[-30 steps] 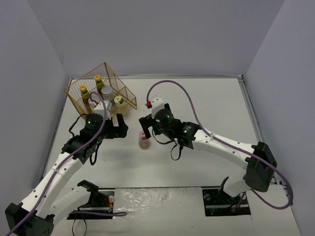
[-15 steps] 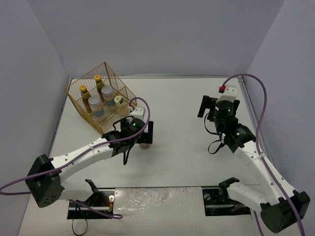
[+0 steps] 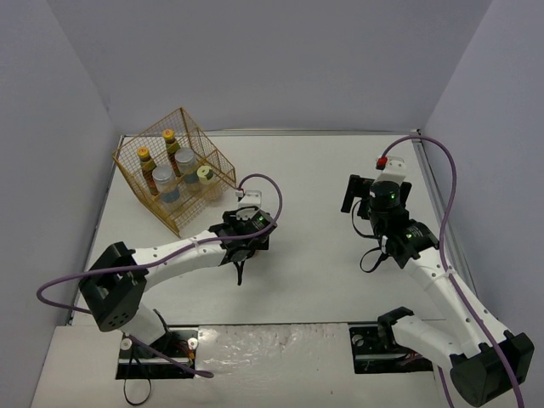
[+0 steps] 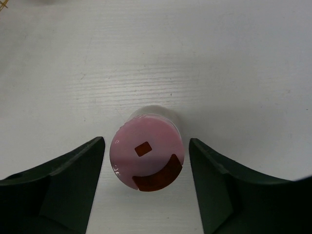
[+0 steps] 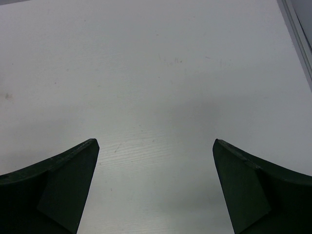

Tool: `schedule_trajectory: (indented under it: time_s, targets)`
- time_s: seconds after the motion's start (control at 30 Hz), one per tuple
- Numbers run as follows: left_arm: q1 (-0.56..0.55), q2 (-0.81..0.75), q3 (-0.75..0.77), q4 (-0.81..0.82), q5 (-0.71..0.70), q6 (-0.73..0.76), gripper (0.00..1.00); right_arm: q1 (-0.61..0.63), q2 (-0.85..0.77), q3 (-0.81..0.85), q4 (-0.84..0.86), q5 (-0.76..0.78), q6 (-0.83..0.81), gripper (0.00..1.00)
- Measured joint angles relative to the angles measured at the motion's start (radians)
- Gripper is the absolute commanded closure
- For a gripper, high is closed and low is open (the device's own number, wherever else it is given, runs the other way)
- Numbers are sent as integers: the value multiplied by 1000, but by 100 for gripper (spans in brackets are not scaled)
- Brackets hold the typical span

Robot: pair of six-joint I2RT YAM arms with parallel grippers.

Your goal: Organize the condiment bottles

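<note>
The pink-capped bottle (image 4: 146, 153) stands upright on the white table, seen from straight above in the left wrist view. My left gripper (image 4: 146, 140) straddles it. A thin strip of table shows between the cap and each finger (image 4: 73, 185), so the jaws stand open. In the top view this gripper (image 3: 246, 234) hides the bottle. The other condiment bottles stand in the gold wire basket (image 3: 223, 163): two dark yellow-capped ones (image 3: 143, 156), two silver-lidded ones (image 3: 184, 160) and a pale green-capped one (image 3: 205, 174). My right gripper (image 5: 155, 141) hangs wide open over bare table at the right (image 3: 365, 197).
The basket sits at the back left, a short way behind my left gripper. A metal rail (image 3: 429, 191) runs along the table's right edge near the right arm. Purple cables loop off both arms.
My left arm has swung right from the basket and come down over the pink-capped bottle, and its jaws have narrowed around it. The right arm has pulled away to the right.
</note>
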Motion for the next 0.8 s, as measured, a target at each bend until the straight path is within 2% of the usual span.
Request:
schedule_trajectory:
  time_s: [0.2,0.33,0.47,0.57,0.63,0.8]
  targets:
    - [0,19,5,-14,-21,-24,70,0,0,-8,1,-14,0,0]
    - [0,7,23,-43,-31,-24,82,0,-4,-8,1,-17,0,0]
    - [8,-68,70,-127,-63,5,85,0,-16,-8,1,-24,-1,0]
    - [58,-165,145,-187,-78,49,85,0,-22,-8,2,-32,-1,0]
    - [122,-226,203,-199,-88,82,85,-1,-25,-8,3,-37,-1,0]
    - [361,-299,302,-204,-72,154,85,-1,-26,-9,5,-42,-2,0]
